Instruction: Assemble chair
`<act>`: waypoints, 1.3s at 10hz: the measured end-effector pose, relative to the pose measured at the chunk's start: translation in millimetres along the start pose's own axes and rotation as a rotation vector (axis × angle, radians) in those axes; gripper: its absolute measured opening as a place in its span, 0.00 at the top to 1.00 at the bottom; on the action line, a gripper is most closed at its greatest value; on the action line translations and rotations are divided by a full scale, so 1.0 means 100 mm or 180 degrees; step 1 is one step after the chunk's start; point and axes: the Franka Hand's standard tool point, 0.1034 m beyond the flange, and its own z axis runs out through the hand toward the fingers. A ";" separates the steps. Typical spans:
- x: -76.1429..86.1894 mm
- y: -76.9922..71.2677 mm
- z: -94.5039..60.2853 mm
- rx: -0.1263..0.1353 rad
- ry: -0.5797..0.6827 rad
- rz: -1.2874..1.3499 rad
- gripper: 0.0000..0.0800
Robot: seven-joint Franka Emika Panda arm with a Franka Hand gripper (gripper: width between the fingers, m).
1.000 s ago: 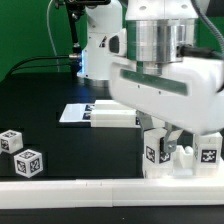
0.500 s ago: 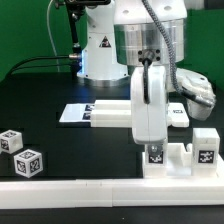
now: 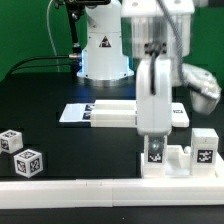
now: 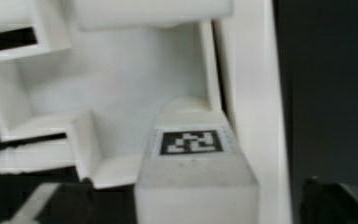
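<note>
**Table** point(image 3: 40, 95): black, edged along the front by a white rail point(image 3: 70, 190).

**Arm** point(image 3: 150, 40): upright above the rail's end at the exterior view's right, with the narrow side of the hand turned toward the camera.

**Chair** point(image 3: 190, 162): part-built, seated just behind that same end of the rail, probably for bracing against downward or twisting force.

**Pincer** point(image 3: 155, 140): poised straight over a tagged post point(image 3: 155, 153) at the chair's near corner, just behind the rail, touching it or nearly so. In the wrist view the post fills the middle, with only slivers of the fingers at the edges. Opening, not clamped on the post. Judged a fitting step, with the pincer aligned on the post's axis for pressing or turning it home.

**Nuts** point(image 3: 9, 141), point(image 3: 30, 160): two tagged cubes, loose, just behind the rail's opposite end and well apart from the chair. Presumably awaiting later steps, out of the arm's working space.
</note>
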 end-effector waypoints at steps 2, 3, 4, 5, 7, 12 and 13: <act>0.01 0.04 -0.01 -0.0014 -0.0012 -0.0072 0.20; 0.01 0.05 0.00 -0.0020 -0.0007 -0.0080 0.20; 0.01 0.05 0.00 -0.0021 -0.0007 -0.0081 0.19; 0.01 0.05 0.01 -0.0022 -0.0006 -0.0146 0.19; -0.01 0.05 -0.03 0.0027 -0.0039 -0.0579 0.19; 0.00 0.24 -0.12 0.0107 -0.0005 -0.2030 0.19; 0.01 0.24 -0.12 0.0105 0.0002 -0.2263 0.19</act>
